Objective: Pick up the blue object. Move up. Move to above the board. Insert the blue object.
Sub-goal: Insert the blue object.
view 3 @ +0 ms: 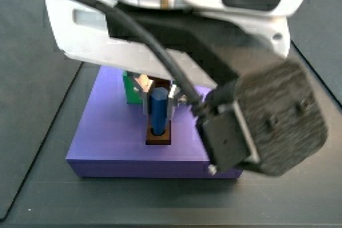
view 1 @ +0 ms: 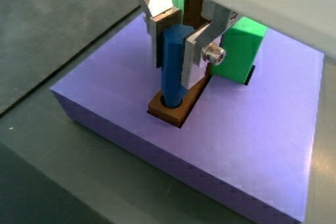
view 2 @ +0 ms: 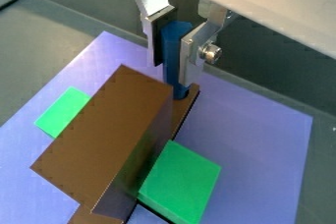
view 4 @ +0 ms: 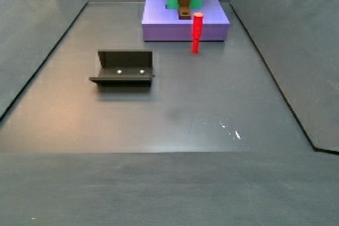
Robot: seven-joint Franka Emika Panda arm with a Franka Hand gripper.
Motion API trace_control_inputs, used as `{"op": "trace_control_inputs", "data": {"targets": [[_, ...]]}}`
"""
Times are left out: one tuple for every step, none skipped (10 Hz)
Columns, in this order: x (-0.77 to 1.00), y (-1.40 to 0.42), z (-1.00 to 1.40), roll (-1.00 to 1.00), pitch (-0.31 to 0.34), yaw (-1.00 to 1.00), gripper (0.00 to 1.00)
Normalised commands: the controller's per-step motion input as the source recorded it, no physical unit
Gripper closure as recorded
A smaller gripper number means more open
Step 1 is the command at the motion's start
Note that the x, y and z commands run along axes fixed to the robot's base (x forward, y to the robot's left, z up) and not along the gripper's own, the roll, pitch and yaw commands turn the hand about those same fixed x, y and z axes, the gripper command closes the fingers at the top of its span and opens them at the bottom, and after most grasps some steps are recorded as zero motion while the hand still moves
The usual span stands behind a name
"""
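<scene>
My gripper [view 1: 176, 66] is shut on the blue object [view 1: 171, 90], a slim upright blue peg held between the silver fingers [view 1: 198, 53]. The peg's lower end sits in the round hole at the near end of the brown board [view 1: 172, 113]. The board lies on the purple slab [view 1: 250, 140]. In a wrist view the gripper [view 2: 172, 66] holds the peg [view 2: 175, 41] at the narrow end of the long board [view 2: 112, 135]. In a side view the peg [view 3: 158, 110] stands upright in the board [view 3: 159, 138] under the arm.
Green blocks [view 2: 178, 179] [view 2: 62, 112] flank the board on the slab [view 2: 256, 135]. A red peg [view 4: 196, 32] stands on the floor a little way in front of the slab. The fixture [view 4: 123, 68] stands on the grey floor to the left.
</scene>
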Motion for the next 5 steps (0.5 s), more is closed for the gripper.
{"op": "trace_control_inputs", "data": {"targets": [[0.09,-0.05,-0.31,0.12,0.000,-0.14,1.00],[0.11,-0.05,-0.32,0.09,0.000,-0.15,1.00],[0.08,0.00,-0.31,0.06,0.000,-0.14,1.00],[0.03,0.00,0.00,0.00,0.000,-0.02,1.00],[0.00,0.00,0.00,0.00,0.000,0.00,1.00]]}}
